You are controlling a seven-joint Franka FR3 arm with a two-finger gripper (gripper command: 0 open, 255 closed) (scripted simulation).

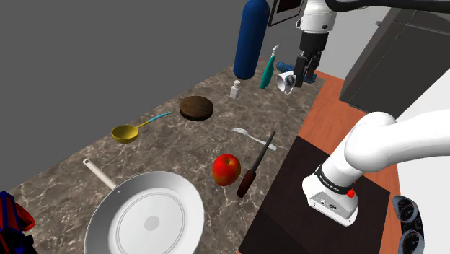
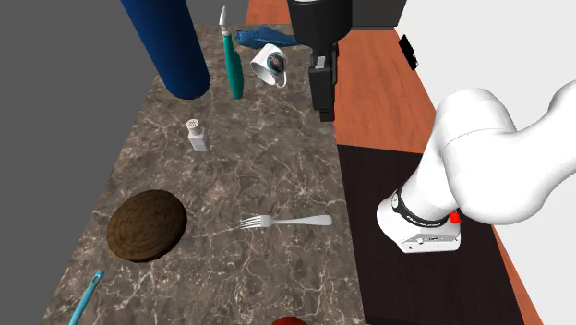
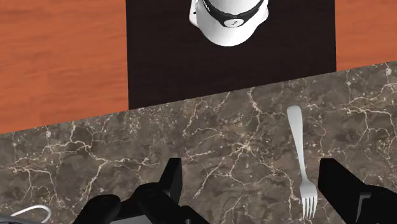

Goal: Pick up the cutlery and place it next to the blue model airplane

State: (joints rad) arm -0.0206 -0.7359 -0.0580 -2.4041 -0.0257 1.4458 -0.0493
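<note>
A slim silver metal fork (image 2: 286, 222) lies flat on the dark brown marbled stone table (image 2: 277, 157), alone on a bare patch near the edge that borders the black stand. Its long axis runs across the table's width. In the second exterior view the tines point to the left, toward a dark brown round disc (image 2: 146, 224), and the handle's rounded end points right, toward the arm's white base. In the wrist view the handle end lies on the base's side and the tines on the end effector's side.

The all-black two-finger end effector (image 2: 324, 109) hangs above the table's far end in the shoulder view, well apart from the fork. Its fingers (image 3: 172, 181) stand wide open with nothing between them that they touch. The fork's tines (seen from the wrist camera) show just inside one finger, but on the table below it.

Near the end effector stand a white mug (image 2: 270, 65) tipped on its side and a teal-handled tool (image 2: 233, 60). Behind them is the small blue model airplane (image 2: 263, 37), beside a tall dark blue cylinder (image 2: 166, 42). A small white shaker (image 2: 198, 136) stands between that group and the fork.

Nearer in the shoulder view lie a brown-handled knife (image 1: 256, 166) and a red apple (image 1: 226, 169) — the knife well apart from the fork's handle.
</note>
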